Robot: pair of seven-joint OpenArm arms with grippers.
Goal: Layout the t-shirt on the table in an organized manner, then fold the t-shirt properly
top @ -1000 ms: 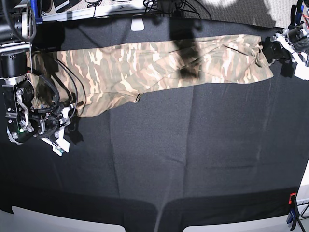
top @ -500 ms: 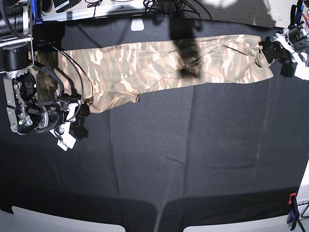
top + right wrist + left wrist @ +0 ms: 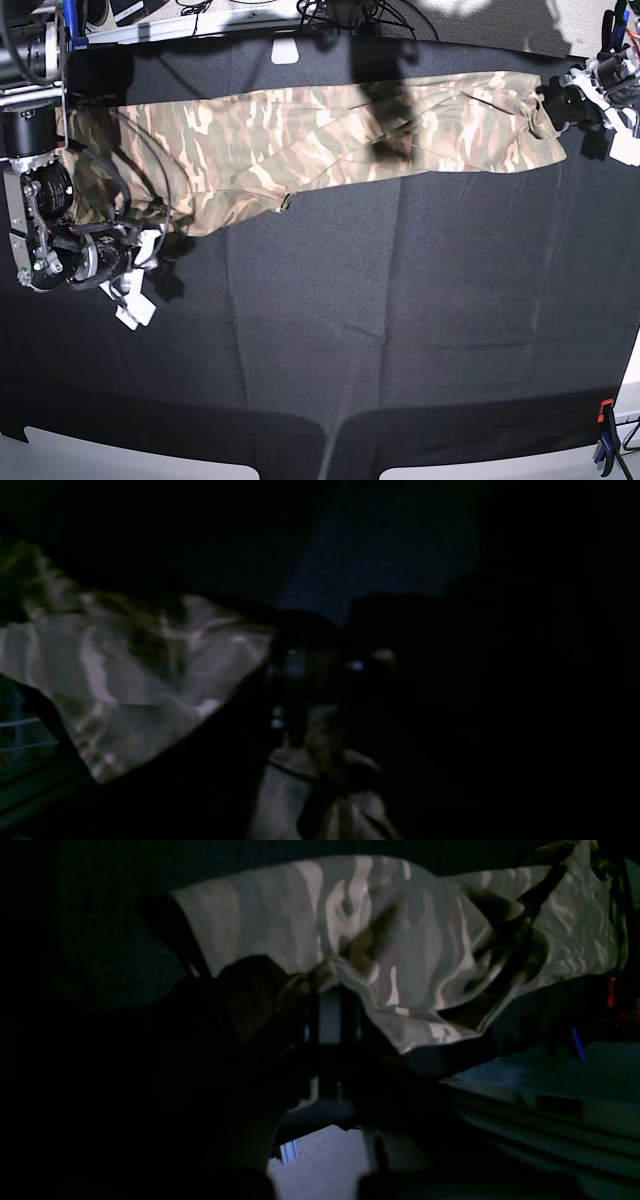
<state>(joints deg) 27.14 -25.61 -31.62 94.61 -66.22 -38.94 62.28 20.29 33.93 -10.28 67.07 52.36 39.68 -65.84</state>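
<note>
Between the fingers of the left gripper (image 3: 327, 1005) a bunched edge of the t-shirt (image 3: 330, 135) is pinched, the jaws being closed tight on the cloth, as is seen in the left wrist view. At the opposite end, the right gripper (image 3: 150, 250) is found just beside the shirt's lower corner, but the right wrist view is too dark and blurred for the spread of its fingers, or any hold on the fabric, to be made out; it cannot be told. Outward from these two ends the shirt is stretched as a long, narrow, rumpled band across the far part of the table (image 3: 400, 320), its long axis running from one arm to the other. Each end is thus served by the arm nearest it. The near part of the black surface lies toward the camera from the band, and it is judged that spreading would have to be made in that direction.
</note>
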